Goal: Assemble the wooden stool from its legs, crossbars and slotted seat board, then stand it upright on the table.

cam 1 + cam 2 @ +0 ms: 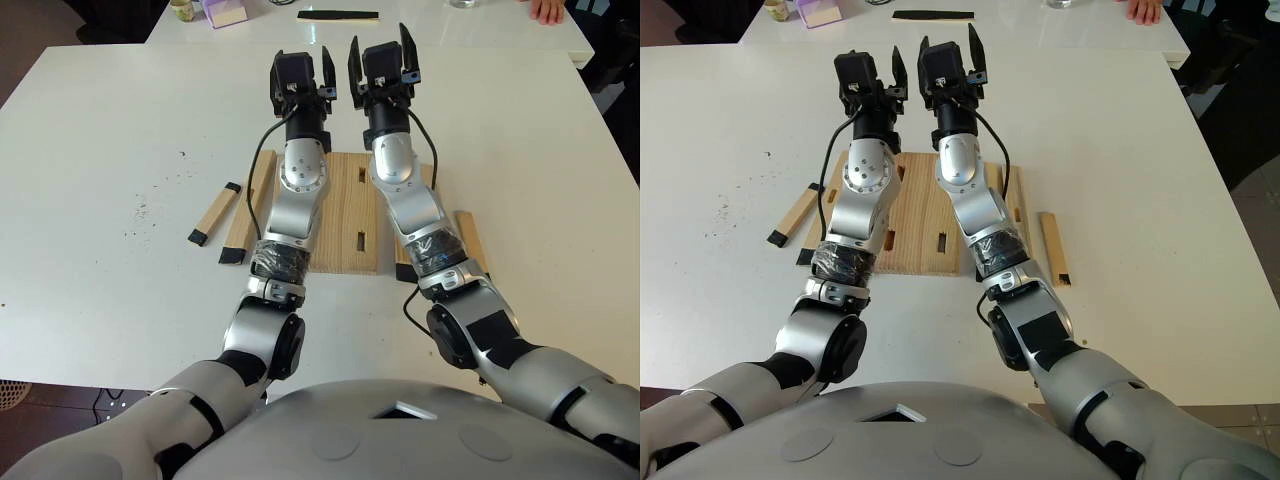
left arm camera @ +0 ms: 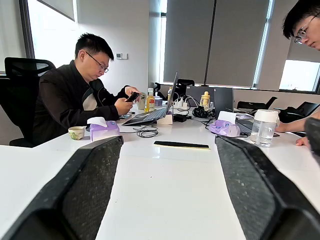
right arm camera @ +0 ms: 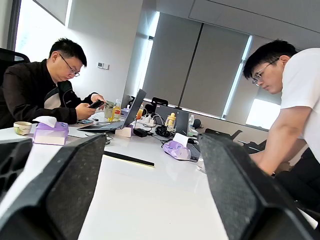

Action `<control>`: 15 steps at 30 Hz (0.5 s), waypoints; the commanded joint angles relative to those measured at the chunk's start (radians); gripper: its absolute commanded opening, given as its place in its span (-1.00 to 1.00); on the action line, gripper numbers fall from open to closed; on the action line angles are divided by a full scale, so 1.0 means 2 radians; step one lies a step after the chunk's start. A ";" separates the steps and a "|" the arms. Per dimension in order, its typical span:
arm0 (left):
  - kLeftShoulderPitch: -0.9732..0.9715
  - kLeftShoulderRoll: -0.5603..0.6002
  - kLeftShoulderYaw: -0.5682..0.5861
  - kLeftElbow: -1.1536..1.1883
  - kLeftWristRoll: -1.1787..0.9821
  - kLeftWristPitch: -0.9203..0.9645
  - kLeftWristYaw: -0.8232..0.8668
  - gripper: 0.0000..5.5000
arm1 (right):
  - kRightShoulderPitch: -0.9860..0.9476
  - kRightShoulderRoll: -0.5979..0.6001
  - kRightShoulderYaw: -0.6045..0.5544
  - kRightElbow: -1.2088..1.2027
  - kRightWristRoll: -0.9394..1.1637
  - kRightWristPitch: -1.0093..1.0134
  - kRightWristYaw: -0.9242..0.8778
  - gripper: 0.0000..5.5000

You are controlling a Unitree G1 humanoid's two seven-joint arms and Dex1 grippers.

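The slotted seat board (image 1: pixel 345 225) lies flat on the white table (image 1: pixel 120 150), partly hidden under both forearms. Left of it lie a short wooden bar with black ends (image 1: pixel 215 213) and a longer one (image 1: pixel 243 220) against the board's edge. Another bar (image 1: pixel 472 240) lies to the board's right, and one more (image 1: pixel 403 268) is mostly hidden beneath my right arm. Both arms stretch forward over the board. My left gripper (image 1: pixel 302 68) and right gripper (image 1: pixel 380 55) hover side by side beyond its far edge, open and empty. The wrist views show the left gripper (image 2: pixel 167 142) and the right gripper (image 3: pixel 152 137) with wide gaps between their fingers.
A second white table abuts the far edge. On it lie a black strip (image 1: pixel 338 16), a purple tissue box (image 1: pixel 224 12), a water bottle (image 2: pixel 263 127) and laptops. One man sits at it and another stands leaning on it. Bare tabletop spreads to the left and right of the parts.
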 commanded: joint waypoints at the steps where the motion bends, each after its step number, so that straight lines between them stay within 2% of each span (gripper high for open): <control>1: -0.013 -0.004 0.002 0.010 0.004 -0.006 0.002 0.17 | -0.009 0.006 -0.008 0.006 0.001 -0.004 -0.006 0.22; 15: -0.022 -0.003 0.003 0.023 0.001 -0.010 -0.005 0.17 | -0.019 0.006 -0.019 0.021 0.007 -0.012 -0.003 0.22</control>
